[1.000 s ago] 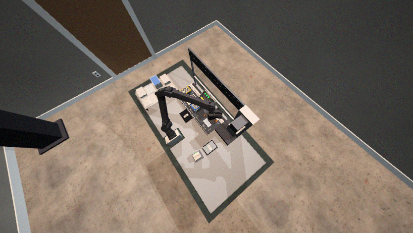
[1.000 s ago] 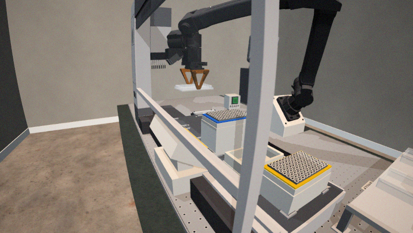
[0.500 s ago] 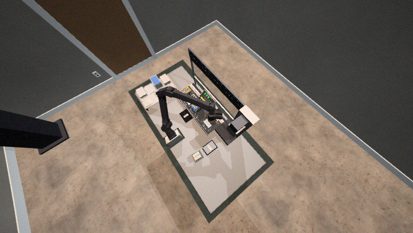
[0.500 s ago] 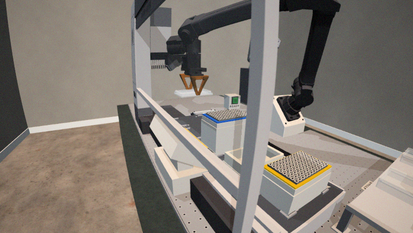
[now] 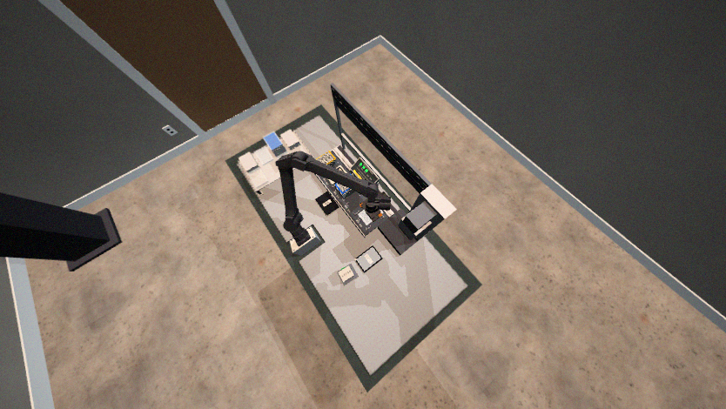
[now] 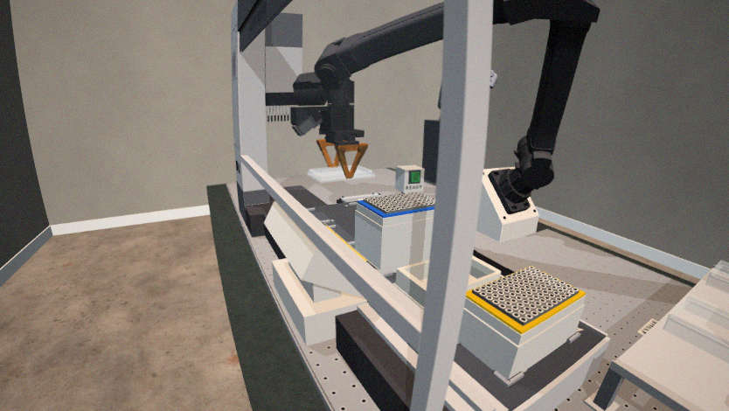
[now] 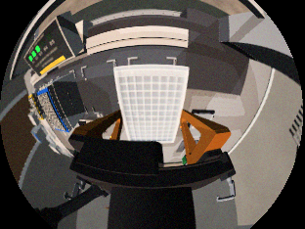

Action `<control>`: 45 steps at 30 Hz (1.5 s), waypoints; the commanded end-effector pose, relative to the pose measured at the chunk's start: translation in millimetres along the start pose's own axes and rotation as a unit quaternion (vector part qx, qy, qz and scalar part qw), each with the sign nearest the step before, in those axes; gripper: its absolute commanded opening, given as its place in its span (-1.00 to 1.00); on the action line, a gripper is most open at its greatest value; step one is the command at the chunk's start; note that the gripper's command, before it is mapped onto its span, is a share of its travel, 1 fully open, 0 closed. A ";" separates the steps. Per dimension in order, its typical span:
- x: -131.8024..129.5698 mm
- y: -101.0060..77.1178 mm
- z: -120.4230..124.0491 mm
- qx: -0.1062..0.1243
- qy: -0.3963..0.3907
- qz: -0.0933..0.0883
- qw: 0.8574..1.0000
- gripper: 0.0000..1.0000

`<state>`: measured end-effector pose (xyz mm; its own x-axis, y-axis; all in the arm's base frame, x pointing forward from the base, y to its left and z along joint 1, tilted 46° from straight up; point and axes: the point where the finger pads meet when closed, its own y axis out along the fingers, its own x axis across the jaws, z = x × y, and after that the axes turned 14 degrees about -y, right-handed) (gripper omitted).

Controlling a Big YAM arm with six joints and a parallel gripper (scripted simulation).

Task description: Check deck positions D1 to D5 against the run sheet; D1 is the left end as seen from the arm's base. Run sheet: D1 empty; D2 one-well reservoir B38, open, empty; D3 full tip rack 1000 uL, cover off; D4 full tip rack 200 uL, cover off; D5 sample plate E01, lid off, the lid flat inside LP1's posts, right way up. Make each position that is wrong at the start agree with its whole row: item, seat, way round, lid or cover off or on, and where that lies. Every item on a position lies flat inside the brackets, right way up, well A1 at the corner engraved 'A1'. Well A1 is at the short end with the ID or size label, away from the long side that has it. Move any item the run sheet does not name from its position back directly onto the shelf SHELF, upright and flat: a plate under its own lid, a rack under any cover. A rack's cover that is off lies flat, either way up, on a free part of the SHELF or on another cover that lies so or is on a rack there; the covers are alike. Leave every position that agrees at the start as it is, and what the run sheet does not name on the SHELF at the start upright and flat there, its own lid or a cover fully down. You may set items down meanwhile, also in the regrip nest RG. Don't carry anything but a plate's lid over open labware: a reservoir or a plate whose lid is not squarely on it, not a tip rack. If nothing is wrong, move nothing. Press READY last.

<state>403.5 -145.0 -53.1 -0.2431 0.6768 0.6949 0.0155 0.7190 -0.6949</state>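
Observation:
My gripper [image 6: 343, 170] is shut on a flat white well plate [image 6: 340, 173], gripping it across its short width with the orange fingers. In the wrist view the plate [image 7: 152, 102] shows a fine grid of wells between the fingers, with white brackets just beyond its far edge. The plate hangs level and low over the far end of the deck. I cannot tell whether it touches the deck or carries a lid. A blue-collared tip rack [image 6: 395, 204], an open white reservoir [image 6: 433, 273] and a yellow-collared tip rack [image 6: 525, 296] stand along the deck, all uncovered.
The green READY button [image 6: 410, 177] stands right of the plate. A white gantry post [image 6: 454, 204] and sloping rail cross the near view. The shelf [image 6: 681, 340] with clear covers is at the near right. Two small pads [image 5: 368, 258] [image 5: 346, 274] lie on the mat beside the arm base [image 5: 305, 238].

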 end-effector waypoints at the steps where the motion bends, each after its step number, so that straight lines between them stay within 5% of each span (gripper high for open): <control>1: -8.4 4.5 -10.4 -0.007 -0.004 0.009 1.000 -1.00; 5: -13.2 1.2 -12.8 -0.012 -0.005 0.015 1.000 -1.00; 9: -6.0 18.5 -5.2 -0.003 0.000 0.005 1.000 -1.00; 33: -13.5 46.3 -7.4 -0.013 0.002 0.011 1.000 -1.00; 36: -6.2 60.5 -4.9 -0.003 0.000 0.004 1.000 -1.00; 39: -16.0 48.8 -19.0 -0.016 -0.009 0.017 1.000 -1.00; 45: -6.1 72.2 -4.9 -0.003 0.000 0.004 1.000 -1.00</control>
<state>406.7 -100.1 -98.6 -0.2460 0.6787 0.6920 0.0183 0.7170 -0.6968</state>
